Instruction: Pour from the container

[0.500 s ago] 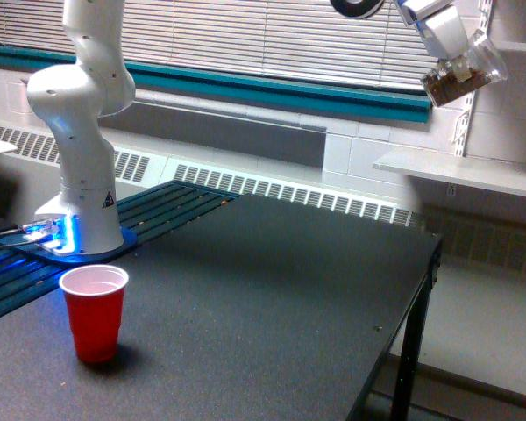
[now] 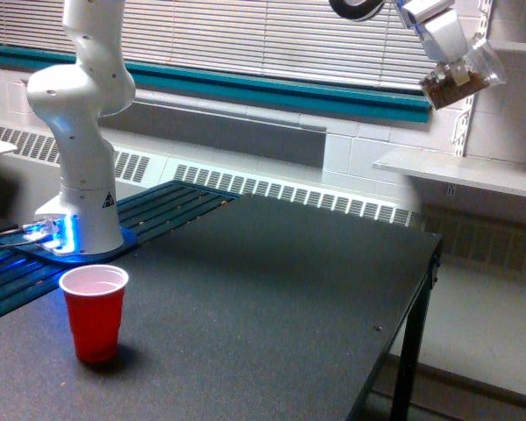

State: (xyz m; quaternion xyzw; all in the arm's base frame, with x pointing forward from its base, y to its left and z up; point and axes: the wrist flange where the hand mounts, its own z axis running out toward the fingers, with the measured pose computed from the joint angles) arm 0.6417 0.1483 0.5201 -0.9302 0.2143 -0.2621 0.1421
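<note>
You had the container (image 2: 463, 77) high in the exterior view's upper right, far above the tabletop (image 2: 272, 298) and past its far right corner, in front of the white wall just right of the window blinds (image 2: 272, 35). The fingers (image 2: 445, 39) were clamped on it: the white gripper body sat against the cup's upper side, though the exact line of the finger pads was too small to make out. The container was clear and tipped well over, its mouth angled up toward the exterior view's right and its base down to the left, with brown bits gathered in the lower end against the wall. Nothing could be seen leaving its rim.

Taking the red cup (image 2: 94, 312) as your landmark: it stood upright on the tabletop near the front left, white inside, with nothing visible in it. The container was well apart from it, far above and far to the exterior view's right, not over it. The arm's white base column (image 2: 83, 132) rose just behind the red cup, seated on a blue-lit mount (image 2: 57, 235) at the tabletop's left edge. Behind and to the right of the red cup the dark tabletop ran out to its far corner, with a white wall shelf (image 2: 473, 171) beyond that corner, lower than the container.
</note>
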